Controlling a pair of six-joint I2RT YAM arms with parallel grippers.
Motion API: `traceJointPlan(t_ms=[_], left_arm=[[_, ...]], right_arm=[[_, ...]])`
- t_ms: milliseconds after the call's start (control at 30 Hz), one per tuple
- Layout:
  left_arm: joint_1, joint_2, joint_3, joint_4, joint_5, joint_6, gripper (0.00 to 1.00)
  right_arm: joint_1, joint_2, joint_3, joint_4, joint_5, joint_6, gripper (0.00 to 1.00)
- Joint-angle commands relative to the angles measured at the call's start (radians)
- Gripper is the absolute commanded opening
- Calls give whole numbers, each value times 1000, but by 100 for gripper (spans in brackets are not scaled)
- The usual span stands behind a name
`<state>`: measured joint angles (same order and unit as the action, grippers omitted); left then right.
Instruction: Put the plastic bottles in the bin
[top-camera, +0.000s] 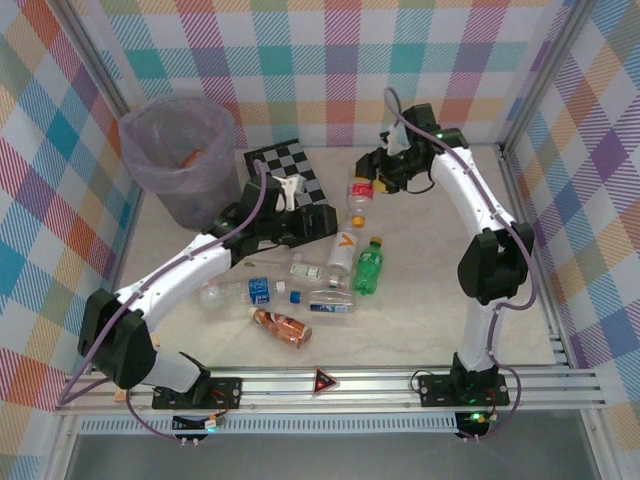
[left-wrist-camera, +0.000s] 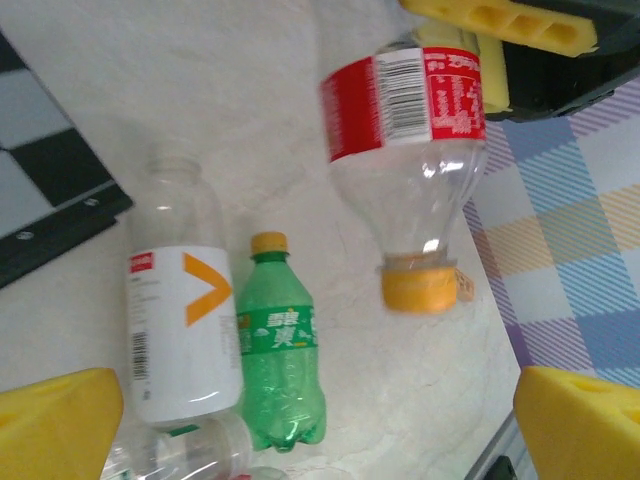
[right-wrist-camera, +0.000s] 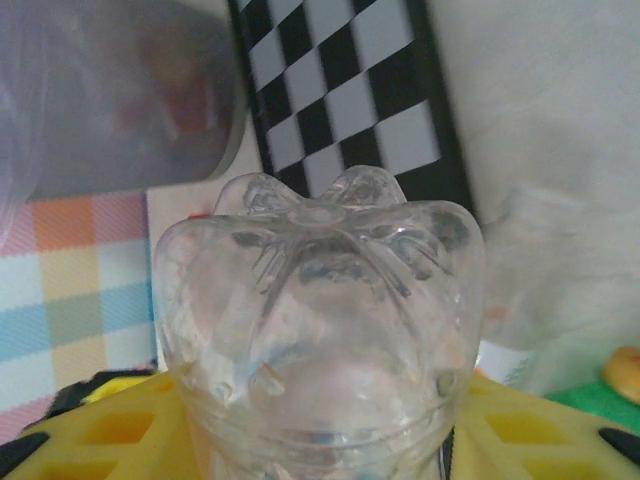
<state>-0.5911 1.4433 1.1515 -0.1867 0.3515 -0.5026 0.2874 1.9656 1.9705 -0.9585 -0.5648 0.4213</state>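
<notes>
Clear bottle dead centre, base toward cam, lobed bottom sharp. R gripper low in frame, yellow pads pressed to bottle's sides. Behind and above bottle: chequered board, b/w squares, black rim. Up-left of bottle: bin, lilac bag, blurred, sth orange-red inside. Left of bottle: plaid wall. Right of bottle: white bottle, blurred; beyond it, green bit & orange cap.

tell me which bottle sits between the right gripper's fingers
The red-labelled bottle with the yellow cap, its base between the pads of the right gripper; the others lie free.
</notes>
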Motion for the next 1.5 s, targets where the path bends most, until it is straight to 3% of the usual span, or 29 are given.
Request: traceJointPlan(t_ms=[0, 300, 467, 600, 733, 1000, 1167, 1467], left_arm=[[-32, 37, 61, 80, 38, -7, 100], [-41, 146, 159, 52, 29, -33, 98], [-41, 167, 173, 63, 37, -38, 84], [-41, 163, 164, 69, 32, -42, 68], [-41, 154, 150, 76, 28, -48, 60], [-40, 134, 131, 75, 11, -51, 59], [-41, 124, 128, 55, 0, -42, 59], [-12, 105, 176, -25, -5, 1, 59]], right_arm=[[28, -46, -43, 29, -75, 11, 50], [68, -88, -120, 103, -144, 77, 50], [74, -116, -172, 183, -190, 147, 50], [78, -125, -198, 207, -195, 168, 50], [78, -129, -211, 214, -200, 170, 52], [66, -130, -163, 141, -172, 125, 73], [7, -155, -140, 102, -141, 137, 88], [-154, -293, -203, 105, -151, 126, 92]])
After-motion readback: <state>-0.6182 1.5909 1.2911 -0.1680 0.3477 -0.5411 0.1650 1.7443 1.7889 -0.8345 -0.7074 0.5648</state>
